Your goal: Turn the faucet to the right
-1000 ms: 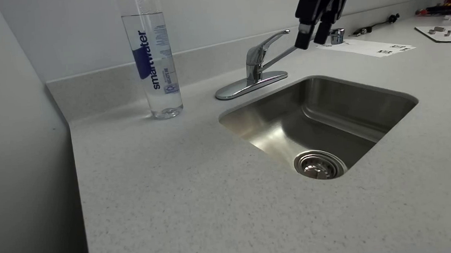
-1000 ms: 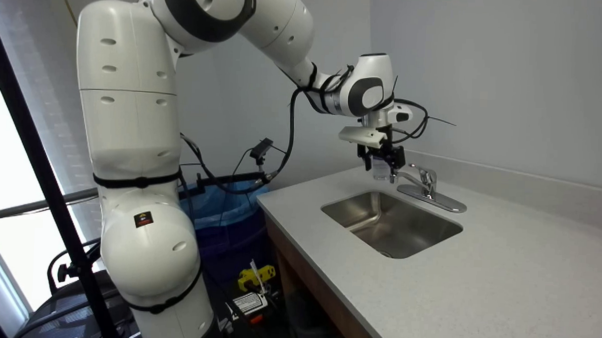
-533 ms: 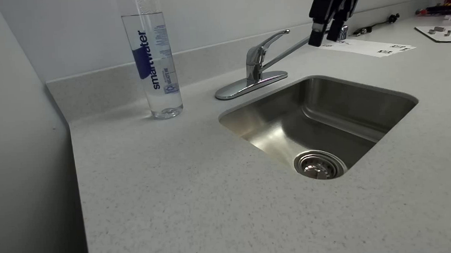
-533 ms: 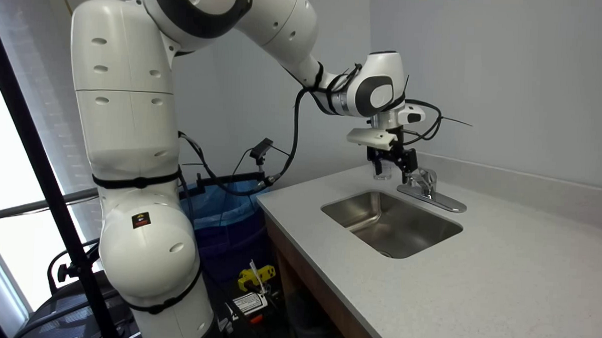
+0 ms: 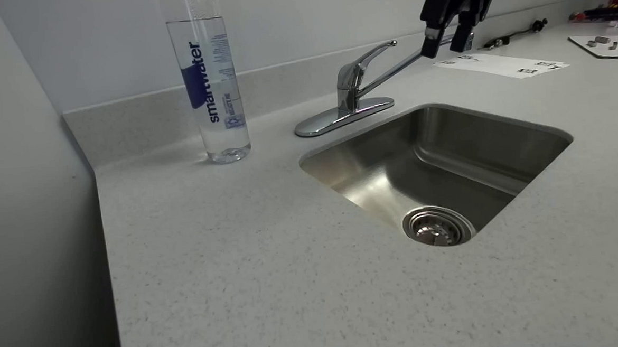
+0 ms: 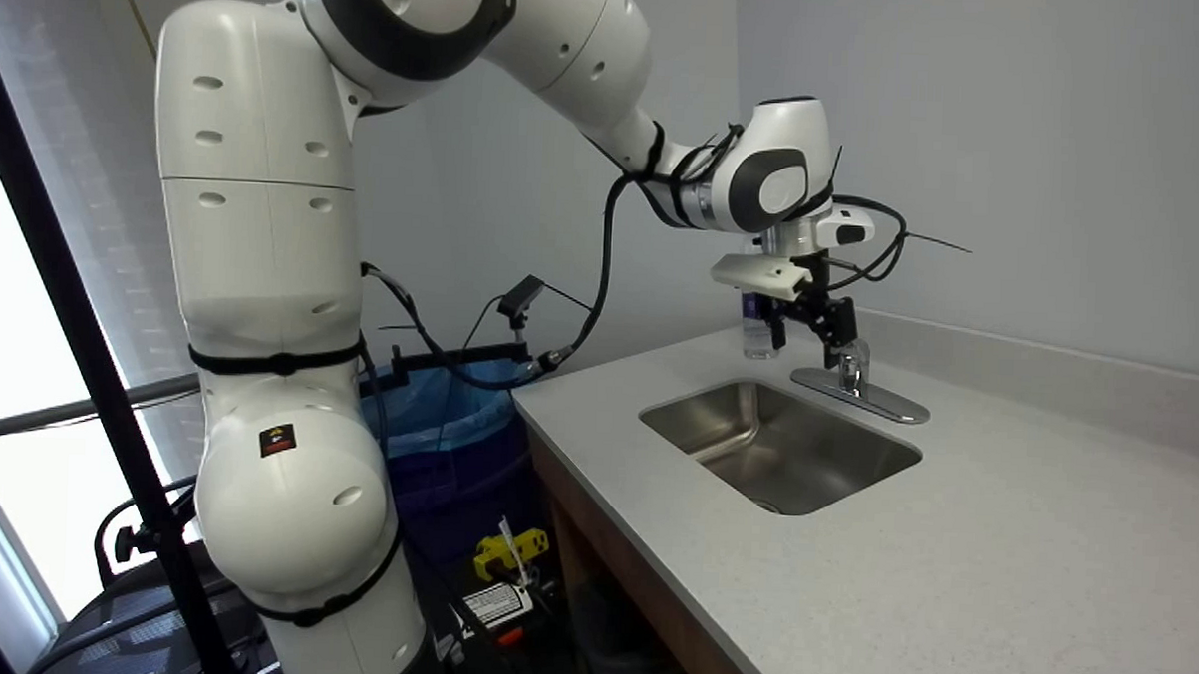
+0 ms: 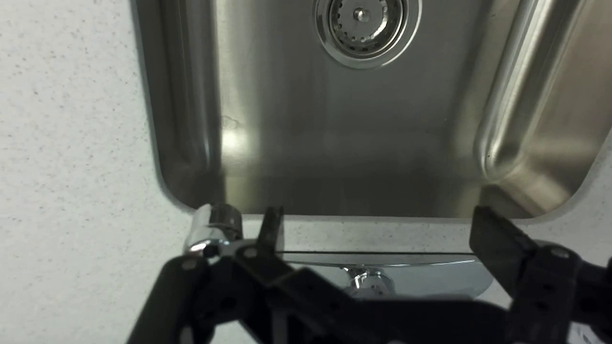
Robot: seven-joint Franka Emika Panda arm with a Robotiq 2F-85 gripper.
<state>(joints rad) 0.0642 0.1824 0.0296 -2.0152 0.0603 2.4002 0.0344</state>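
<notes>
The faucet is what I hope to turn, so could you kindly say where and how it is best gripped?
Probably the outer part of its spout, from above, with the tool straddling it: the spout looks slim and straight and stands raised above the counter; the open tool points downward.

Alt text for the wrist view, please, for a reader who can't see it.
An open black pincer spans the bottom, partly hiding a chrome faucet; contact is unclear. The spout end shows at lower left, outside the pincer's opening. Toward the top, a steel sink with a round drain fills much of the frame.
</notes>
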